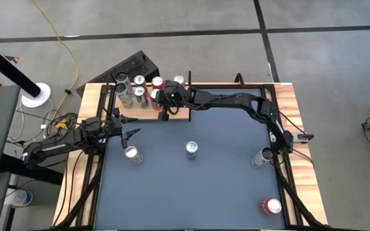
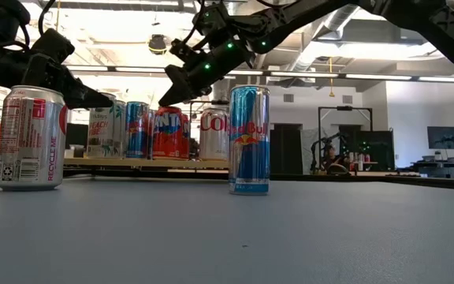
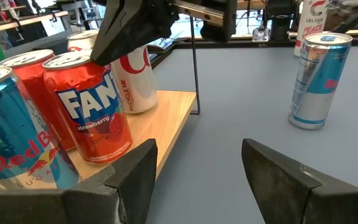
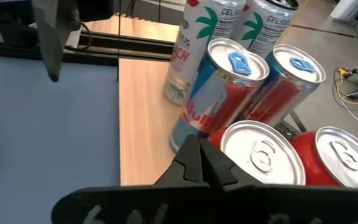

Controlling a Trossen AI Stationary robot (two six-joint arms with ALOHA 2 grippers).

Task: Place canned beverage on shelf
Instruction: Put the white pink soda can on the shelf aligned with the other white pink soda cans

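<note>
Hovering at the upper middle of the high view, the right tool (image 1: 166, 114) has its fingers pressed shut on nothing, just above the cans crowding the shelf (image 1: 180, 113), a light wood board at the desk's (image 1: 223, 186) far edge. At centre left the left tool (image 1: 133, 133) hangs open and empty beside the shelf's near corner, while a blue-and-silver can (image 1: 191, 149) stands at mid-desk, another silver can (image 1: 131, 154) just below the left tool
</note>
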